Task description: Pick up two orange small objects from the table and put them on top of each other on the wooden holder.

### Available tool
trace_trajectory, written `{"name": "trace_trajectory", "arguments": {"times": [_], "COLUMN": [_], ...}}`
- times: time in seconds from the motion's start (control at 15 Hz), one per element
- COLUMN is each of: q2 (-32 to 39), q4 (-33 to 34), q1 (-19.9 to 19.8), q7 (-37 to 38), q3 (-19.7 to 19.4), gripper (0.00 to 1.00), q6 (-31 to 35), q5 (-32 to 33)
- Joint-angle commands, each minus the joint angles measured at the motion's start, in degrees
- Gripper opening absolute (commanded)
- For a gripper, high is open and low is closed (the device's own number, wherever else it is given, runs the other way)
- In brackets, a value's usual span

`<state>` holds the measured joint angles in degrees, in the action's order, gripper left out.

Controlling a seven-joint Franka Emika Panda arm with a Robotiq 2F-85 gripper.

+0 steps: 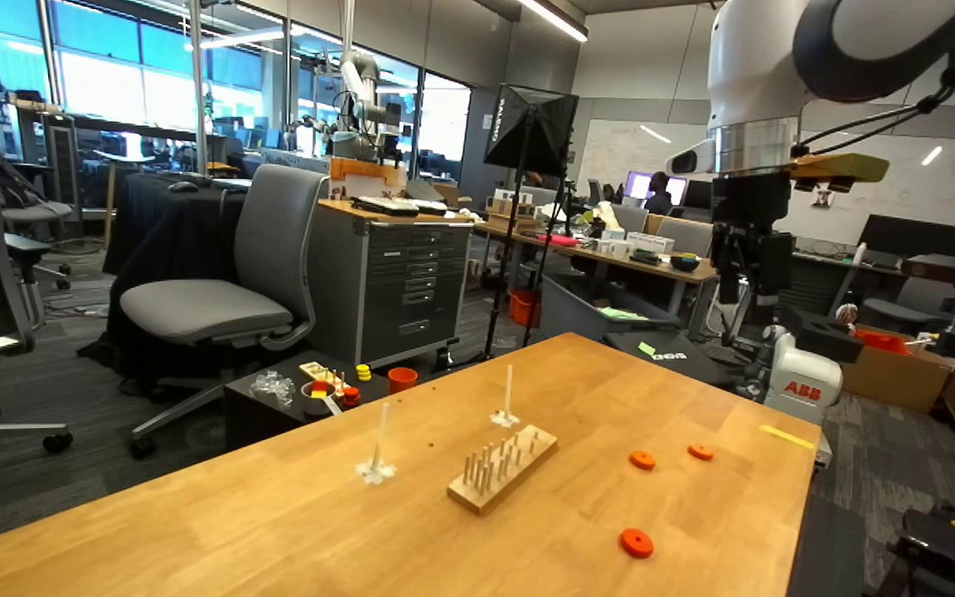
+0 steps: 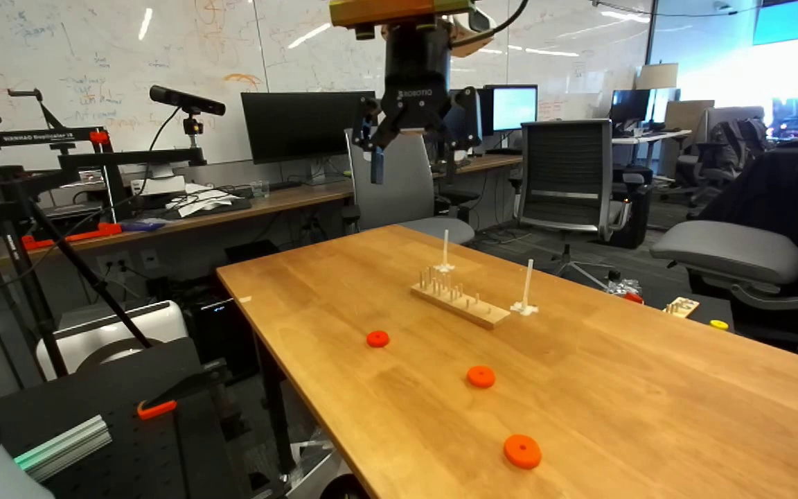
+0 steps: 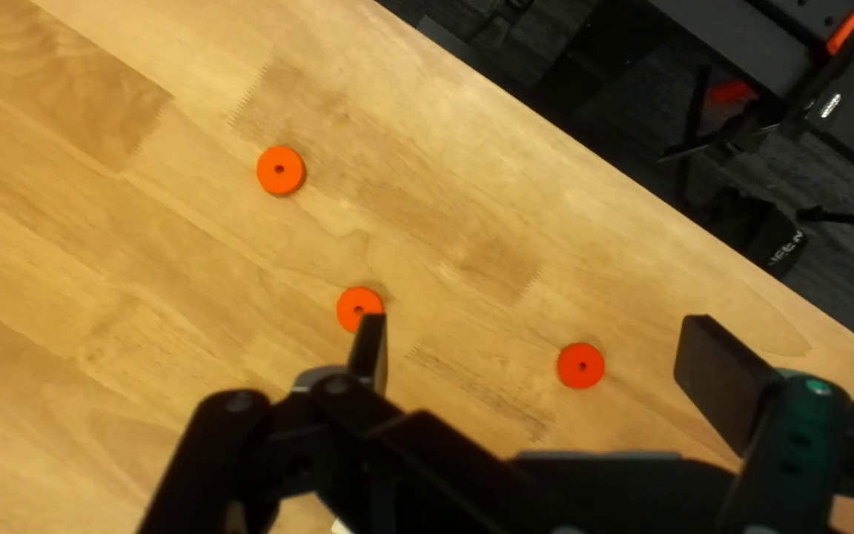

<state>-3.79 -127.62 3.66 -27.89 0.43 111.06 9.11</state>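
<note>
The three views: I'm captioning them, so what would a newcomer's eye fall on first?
Likely the three bright orange discs, lying apart on the blond wooden table. Next, perhaps, the pale pegged block beyond them in an exterior view, near two slim upright rods. The black claw hangs open above, holding nothing.

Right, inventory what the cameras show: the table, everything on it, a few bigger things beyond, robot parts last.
table: 1, light wood, foreground of both exterior views
holed discs: 3, orange-red, flat on the table, apart from each other
slim rods: 2, pale, standing on the table
pegboard: 1, pale wood, on the table between holed discs and slim rods
strip: 1, yellow, near a table corner
swivel chairs: several, mostly grey, beyond the table
softbox: 1, black, beyond the table
drawer cabinet: 1, grey, beyond the table
fingers: 2, black, open, raised above table height, holding nothing
arm: 1, white and black, partly in view
</note>
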Motion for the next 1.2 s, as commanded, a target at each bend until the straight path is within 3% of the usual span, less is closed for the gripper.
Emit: {"name": "trace_trajectory", "arguments": {"times": [0.0,0.2,0.27,0.67,1.13], "q2": [7.3,12.1,8.3,10.1,19.6], "q4": [7.8,12.5,7.4,8.3,14.5], "q1": [-2.5,-4.5,-4.2,-4.4,-4.8], "q7": [-2.8,-1.6,-1.1,-0.5,6.8], "q3": [-1.7,-2.3,-1.5,-0.9,-0.6], "gripper": [1.0,1.0,1.0,1.0,1.0], "q6": [-2.3,-2.7,-0.6,-1.0,2.5], "q5": [-0.8,-0.2,0.0,0.0,-3.2]}}
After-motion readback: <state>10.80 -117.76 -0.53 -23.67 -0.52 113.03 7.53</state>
